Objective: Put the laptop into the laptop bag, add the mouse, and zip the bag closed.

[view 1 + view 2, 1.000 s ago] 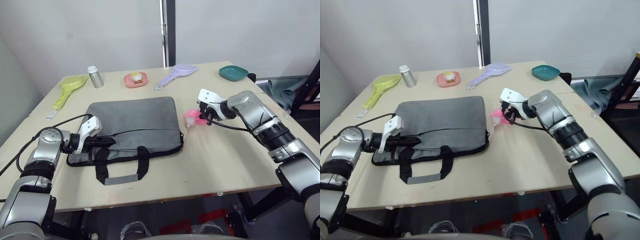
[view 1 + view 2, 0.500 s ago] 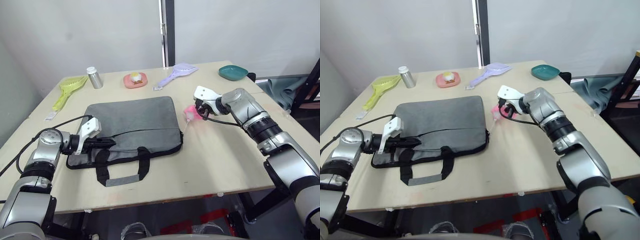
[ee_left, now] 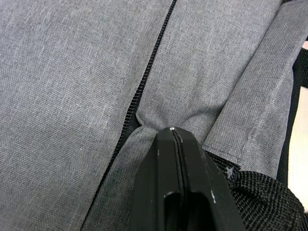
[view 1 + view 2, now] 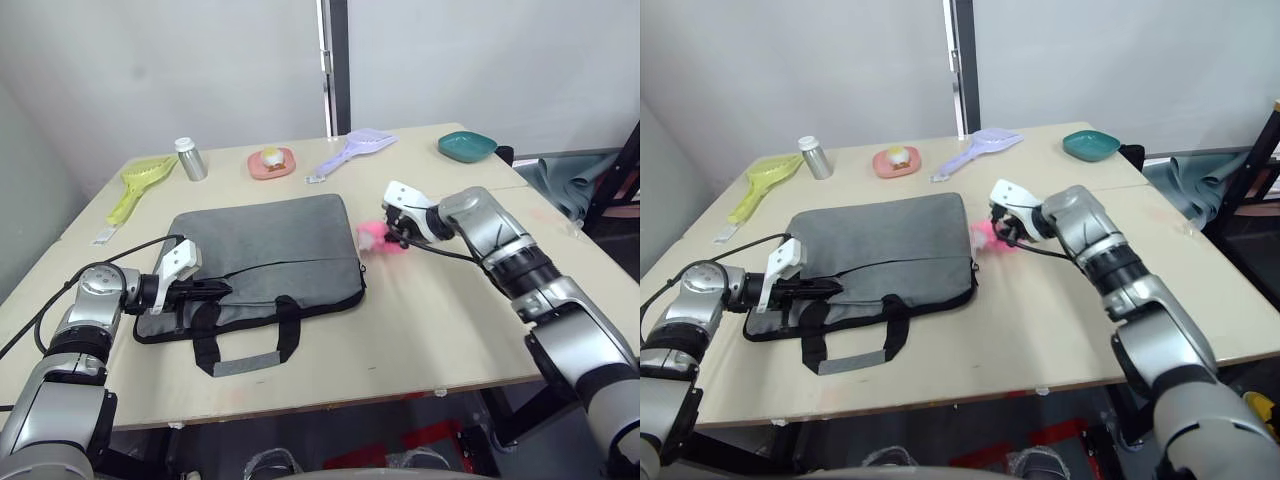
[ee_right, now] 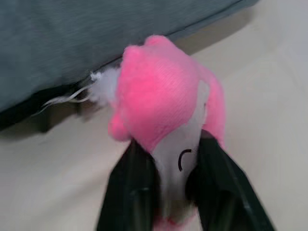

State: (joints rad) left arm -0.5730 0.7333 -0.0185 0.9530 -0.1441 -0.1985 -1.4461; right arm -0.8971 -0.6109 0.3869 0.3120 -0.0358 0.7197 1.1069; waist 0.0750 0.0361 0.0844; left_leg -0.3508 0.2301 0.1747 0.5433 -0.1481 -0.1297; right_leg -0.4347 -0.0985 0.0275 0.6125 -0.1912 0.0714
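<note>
Left gripper: clenched, fingertips pressed onto the laptop bag by its zipper, at the near left corner.
Right gripper: a pink plush toy is grasped.
Bag's place: flat on the counter, long axis running from one gripper toward the other, its right edge just beside the toy.

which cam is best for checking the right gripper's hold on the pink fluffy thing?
The right wrist view: both black fingers fill the foreground, clamped on the pink fluffy thing beside the laptop bag edge. The two eye views show it as a small pink blob at the right gripper, grip detail too small to judge.
</note>
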